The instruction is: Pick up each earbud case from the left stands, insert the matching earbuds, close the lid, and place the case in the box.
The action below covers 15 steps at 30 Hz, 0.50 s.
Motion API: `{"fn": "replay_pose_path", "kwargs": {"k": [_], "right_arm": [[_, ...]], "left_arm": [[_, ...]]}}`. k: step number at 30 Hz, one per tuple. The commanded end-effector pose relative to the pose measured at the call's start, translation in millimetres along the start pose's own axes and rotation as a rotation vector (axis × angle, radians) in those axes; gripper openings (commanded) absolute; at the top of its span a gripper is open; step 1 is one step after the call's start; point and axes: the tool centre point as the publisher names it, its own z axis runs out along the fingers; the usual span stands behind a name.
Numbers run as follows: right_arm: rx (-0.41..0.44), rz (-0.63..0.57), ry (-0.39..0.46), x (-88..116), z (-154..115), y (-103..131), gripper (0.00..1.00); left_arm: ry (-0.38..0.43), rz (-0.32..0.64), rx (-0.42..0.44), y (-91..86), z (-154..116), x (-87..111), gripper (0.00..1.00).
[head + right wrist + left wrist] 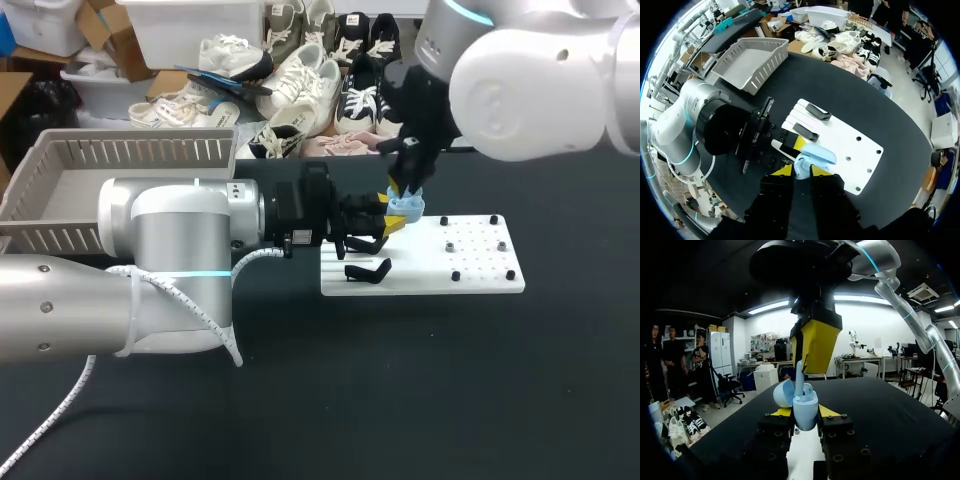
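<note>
Risk here lies in the fit. The right gripper (801, 171) holds a light-blue earbud (799, 375) upright over the open earbud case (405, 207). If the bud comes down off-line it could catch on the rim, tip sideways and drop to the white board (480, 275) or the table (450, 380) beneath. Too hard a push could twist the case in the left gripper (805, 412). It could also disturb what looks like a second earbud (808, 388) already seated in the case. The lid (784, 393), thrown back to one side, sits close to the descending yellow pad, and a knock there could snap it onto the bud.

The left gripper's fingers stand narrowly apart, both yellow tips pressed against the case body from opposite sides, holding it mouth-up. The right gripper's fingers are drawn close together and, as far as the views show, pinch the top of the earbud. The bud's lower end is at the case's mouth, but whether it has entered its socket cannot be told.

The case hangs in the air just above the far edge of the white board, beside the black stands (368, 271) at the board's left end. The grey slatted box (130, 152) sits at the table's far left corner, well apart from the case.
</note>
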Motion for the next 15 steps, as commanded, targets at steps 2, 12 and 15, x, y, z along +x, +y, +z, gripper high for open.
{"fn": "replay_pose_path", "kwargs": {"k": [2,12,15], "right_arm": [[-0.003,-0.002,0.010,-2.9,2.7,0.7,0.00],[-0.005,0.006,0.014,-5.0,4.9,-0.8,0.00],[-0.005,0.007,0.015,-5.3,5.0,-1.0,0.00]], "left_arm": [[-0.002,0.001,-0.003,-1.4,-0.6,0.2,0.00],[-0.002,0.001,-0.003,-1.4,-0.6,0.2,0.00],[-0.002,0.001,-0.003,-1.4,-0.6,0.2,0.00]]}}
